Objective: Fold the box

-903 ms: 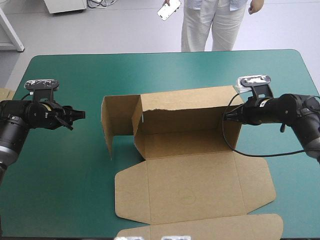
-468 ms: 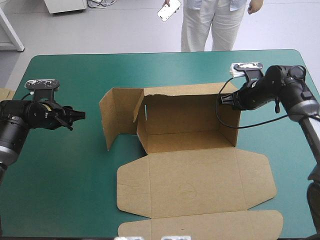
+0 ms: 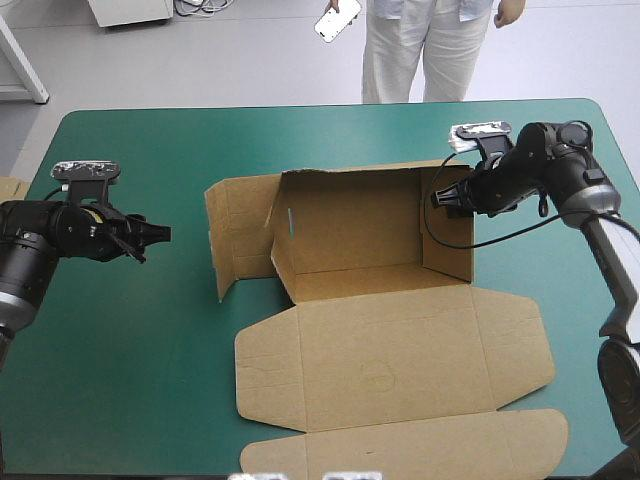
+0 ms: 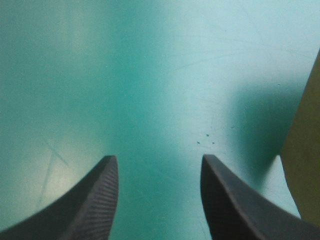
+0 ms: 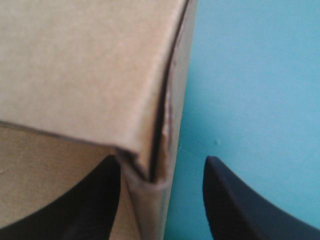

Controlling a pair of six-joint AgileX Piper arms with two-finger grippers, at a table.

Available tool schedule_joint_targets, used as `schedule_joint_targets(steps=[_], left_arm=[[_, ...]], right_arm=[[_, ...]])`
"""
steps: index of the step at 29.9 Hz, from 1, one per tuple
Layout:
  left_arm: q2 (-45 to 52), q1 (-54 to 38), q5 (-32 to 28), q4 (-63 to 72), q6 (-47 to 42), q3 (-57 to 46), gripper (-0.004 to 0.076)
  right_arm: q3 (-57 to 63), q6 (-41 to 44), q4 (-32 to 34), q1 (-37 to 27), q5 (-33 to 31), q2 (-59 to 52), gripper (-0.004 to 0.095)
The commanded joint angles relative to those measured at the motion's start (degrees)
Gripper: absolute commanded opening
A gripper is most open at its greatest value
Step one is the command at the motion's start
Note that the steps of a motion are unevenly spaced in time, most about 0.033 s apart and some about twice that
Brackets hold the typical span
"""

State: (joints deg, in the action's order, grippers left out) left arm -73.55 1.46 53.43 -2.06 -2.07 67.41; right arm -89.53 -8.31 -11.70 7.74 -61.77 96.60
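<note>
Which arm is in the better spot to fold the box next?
Right, probably. The right claw is open astride the top corner of the box's raised wall, ready to pinch or push it. The left claw is open over bare teal-green cover, apart from the box.

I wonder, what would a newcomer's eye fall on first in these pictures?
The brown box at the table's middle: its back and right walls stand up, a left panel splays outward, and the lid lies flat toward the near edge. The right claw, open, has the box's far right corner between its fingers. The left claw, also open, is over bare teal-green cover, apart from the box's left side.
</note>
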Motion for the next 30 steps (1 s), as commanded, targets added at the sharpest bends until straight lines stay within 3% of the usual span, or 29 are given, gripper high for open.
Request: schedule_joint_targets(steps=[1,7,17,25,30], left_arm=[[1.7,-0.1,-2.6,0.0,0.3,1.4,0.0367],[1.7,-0.1,-3.1,0.0,0.5,1.4,0.0367],[1.7,-0.1,-4.3,0.2,0.5,1.4,0.0367],[1.7,-0.1,-3.3,0.4,0.9,1.4,0.0366],[1.7,-0.1,-2.5,0.4,1.0,1.4,0.0367]], right_arm=[[-1.6,0.8,1.1,0.0,-1.2,-4.5,0.0473],[5.0,0.8,1.4,0.0,0.3,-9.1,0.0470],[24.8,1.7,0.9,3.6,21.8,-21.8,0.0470],[29.5,9.4,7.3,7.9,28.1,-19.2,0.0470],[29.1,9.3,7.4,7.9,32.1,-15.7,0.0447]])
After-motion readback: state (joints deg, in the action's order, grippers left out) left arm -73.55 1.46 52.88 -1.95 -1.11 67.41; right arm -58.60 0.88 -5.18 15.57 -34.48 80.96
